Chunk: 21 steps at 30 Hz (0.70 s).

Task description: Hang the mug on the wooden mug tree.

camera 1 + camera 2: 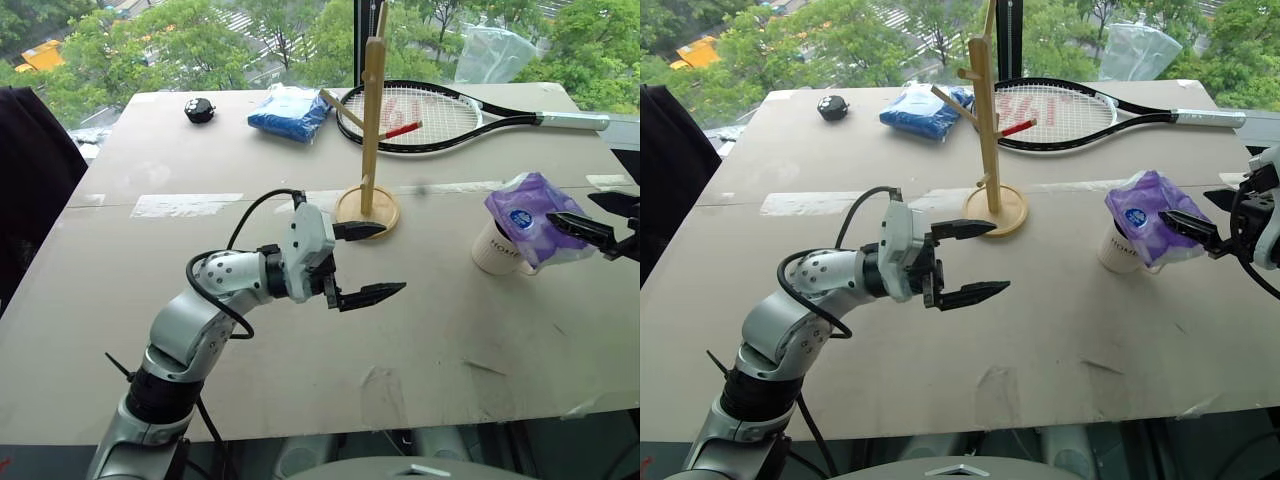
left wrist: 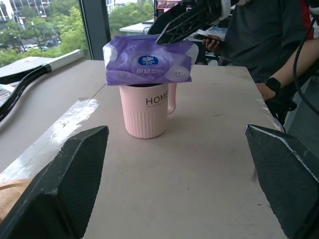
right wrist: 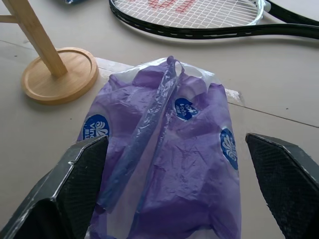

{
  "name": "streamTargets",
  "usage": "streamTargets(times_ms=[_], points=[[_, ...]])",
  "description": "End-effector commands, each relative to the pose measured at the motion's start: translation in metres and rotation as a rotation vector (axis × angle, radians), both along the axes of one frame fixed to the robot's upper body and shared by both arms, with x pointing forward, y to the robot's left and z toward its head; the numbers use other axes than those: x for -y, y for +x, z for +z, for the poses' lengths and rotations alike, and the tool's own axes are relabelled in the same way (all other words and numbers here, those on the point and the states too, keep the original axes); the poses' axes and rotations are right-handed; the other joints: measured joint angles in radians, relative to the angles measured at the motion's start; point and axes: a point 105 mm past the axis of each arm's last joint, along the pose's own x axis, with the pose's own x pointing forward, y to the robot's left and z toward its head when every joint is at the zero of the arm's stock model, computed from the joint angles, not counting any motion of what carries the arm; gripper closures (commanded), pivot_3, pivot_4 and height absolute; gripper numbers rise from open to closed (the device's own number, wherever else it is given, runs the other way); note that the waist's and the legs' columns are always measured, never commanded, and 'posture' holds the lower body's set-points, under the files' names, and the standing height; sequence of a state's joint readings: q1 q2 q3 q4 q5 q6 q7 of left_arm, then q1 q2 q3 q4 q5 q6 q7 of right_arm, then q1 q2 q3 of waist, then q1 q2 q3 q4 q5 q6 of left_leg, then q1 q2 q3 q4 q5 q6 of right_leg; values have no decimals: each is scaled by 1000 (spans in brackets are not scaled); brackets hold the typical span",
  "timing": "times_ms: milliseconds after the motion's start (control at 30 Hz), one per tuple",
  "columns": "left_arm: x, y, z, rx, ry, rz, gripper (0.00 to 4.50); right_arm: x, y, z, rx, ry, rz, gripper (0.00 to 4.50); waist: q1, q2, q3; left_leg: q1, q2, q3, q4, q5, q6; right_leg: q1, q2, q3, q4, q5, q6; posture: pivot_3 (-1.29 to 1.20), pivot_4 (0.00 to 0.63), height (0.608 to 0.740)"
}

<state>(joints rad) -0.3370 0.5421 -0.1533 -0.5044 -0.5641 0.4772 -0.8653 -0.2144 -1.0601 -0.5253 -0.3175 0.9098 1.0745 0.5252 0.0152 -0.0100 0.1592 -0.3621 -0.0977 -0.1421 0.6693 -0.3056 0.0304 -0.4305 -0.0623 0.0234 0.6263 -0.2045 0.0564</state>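
High-rise office, window (image 1: pixel 200 40), desks behind

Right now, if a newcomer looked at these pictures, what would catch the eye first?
Probably the purple plastic packet lying on top of the mug at the table's right side, with the open right gripper at it. Next, the wooden mug tree standing mid-table before a tennis racket, and the open left gripper hanging near its base.

The purple packet (image 1: pixel 535 215) covers the mug's (image 1: pixel 493 252) mouth and upper side, hiding part of its lettering. The mug tree's (image 1: pixel 371 120) top is cut off. The far-left small black object (image 1: pixel 199 110) is unreadable.
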Motion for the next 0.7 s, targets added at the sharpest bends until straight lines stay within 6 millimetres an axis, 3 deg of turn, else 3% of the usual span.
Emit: streamTargets(times_ms=[33,667,700], points=[[5,-8,10,58,-9,-15,0,-2,4,3,-13,34,0,38,1,0,0,0,0,0,0,0,0,0,0,0,0,0,0,0,150,740],[7,-9,24,74,-80,-29,0,-17,12,-34,-159,27,67,38,2,0,0,-1,0,-1,1,0,0,-1,0,0,0,0,0,0,150,740],[7,-9,25,74,-85,-31,0,-17,12,-35,-161,26,69,266,2,0,0,0,0,-1,1,0,0,-1,0,0,0,0,0,0,150,740]])
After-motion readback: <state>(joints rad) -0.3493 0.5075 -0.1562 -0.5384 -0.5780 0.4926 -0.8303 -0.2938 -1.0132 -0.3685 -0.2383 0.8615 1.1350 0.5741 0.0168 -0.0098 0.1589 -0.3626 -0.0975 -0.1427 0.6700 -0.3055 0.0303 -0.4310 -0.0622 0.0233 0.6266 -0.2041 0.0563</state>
